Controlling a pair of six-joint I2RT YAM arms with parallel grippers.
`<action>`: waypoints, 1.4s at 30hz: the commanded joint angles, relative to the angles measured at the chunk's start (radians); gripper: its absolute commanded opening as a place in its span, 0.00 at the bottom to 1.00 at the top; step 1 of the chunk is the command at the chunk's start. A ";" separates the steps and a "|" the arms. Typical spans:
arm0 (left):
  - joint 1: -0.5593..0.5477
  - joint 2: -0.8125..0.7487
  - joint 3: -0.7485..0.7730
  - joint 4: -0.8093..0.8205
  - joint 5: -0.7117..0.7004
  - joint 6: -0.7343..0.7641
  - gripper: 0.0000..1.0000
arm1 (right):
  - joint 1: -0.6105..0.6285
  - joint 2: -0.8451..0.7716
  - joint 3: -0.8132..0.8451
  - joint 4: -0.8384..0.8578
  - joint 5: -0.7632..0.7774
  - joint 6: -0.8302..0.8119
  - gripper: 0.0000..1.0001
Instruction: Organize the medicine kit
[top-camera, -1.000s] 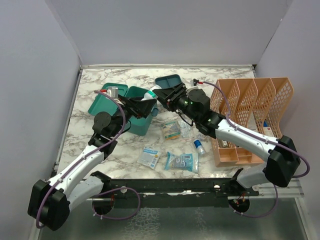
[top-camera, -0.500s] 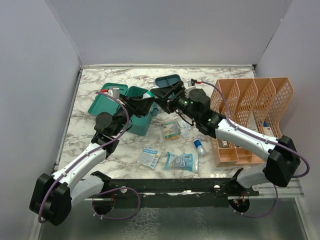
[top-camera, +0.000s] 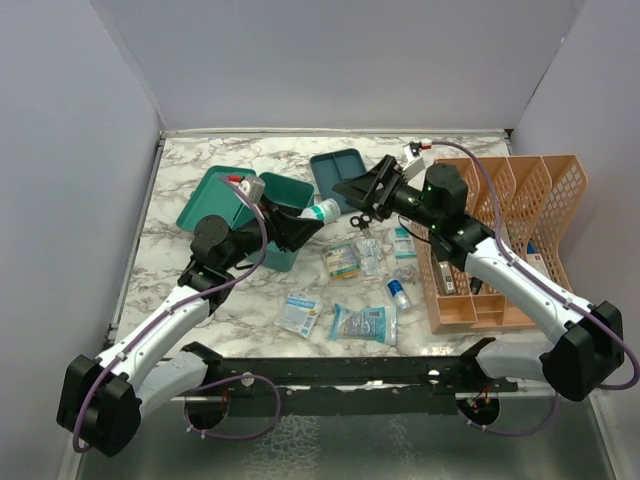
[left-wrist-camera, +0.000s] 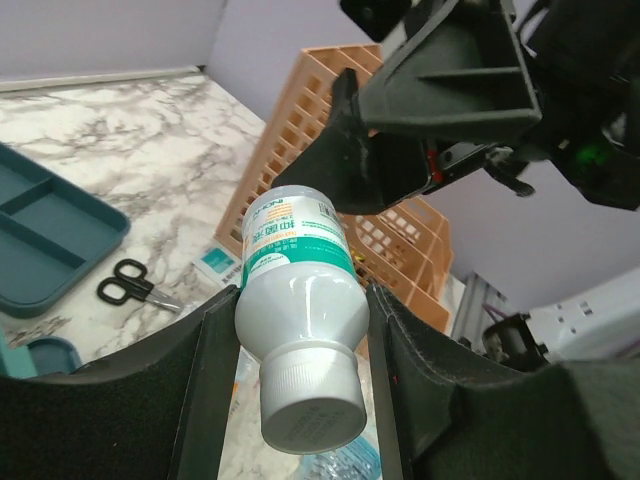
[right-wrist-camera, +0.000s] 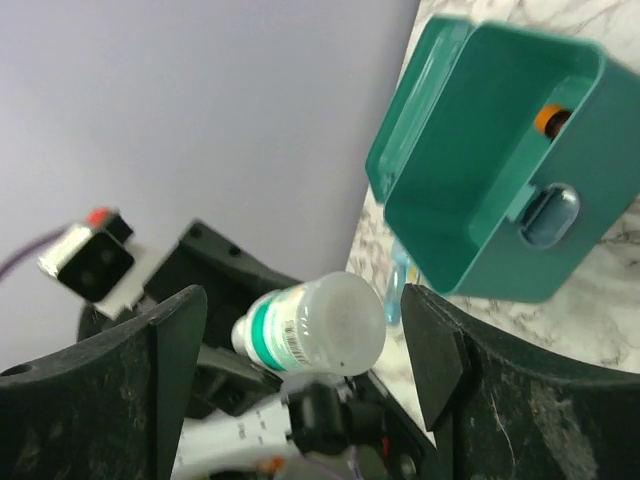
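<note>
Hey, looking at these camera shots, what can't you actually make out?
Top view: medicine kit interior, largely covered by the left end effector.
Left wrist: bottle label print, too small to read.
Right wrist: orange item inside the kit, mostly behind its wall.
Top view: file rack contents, too small.

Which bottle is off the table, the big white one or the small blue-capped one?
The white green-labelled bottle, clamped in the left gripper; the small blue-capped bottle lies on the marble table.
</note>
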 joint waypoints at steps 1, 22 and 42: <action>0.004 -0.023 0.081 -0.038 0.195 0.046 0.39 | -0.006 -0.042 -0.037 -0.038 -0.322 -0.150 0.78; 0.003 -0.036 0.166 0.135 0.506 -0.074 0.37 | -0.007 -0.204 -0.310 0.549 -0.435 0.176 0.72; 0.002 -0.001 0.177 0.125 0.256 -0.210 0.59 | -0.005 -0.083 -0.269 0.666 -0.497 0.262 0.30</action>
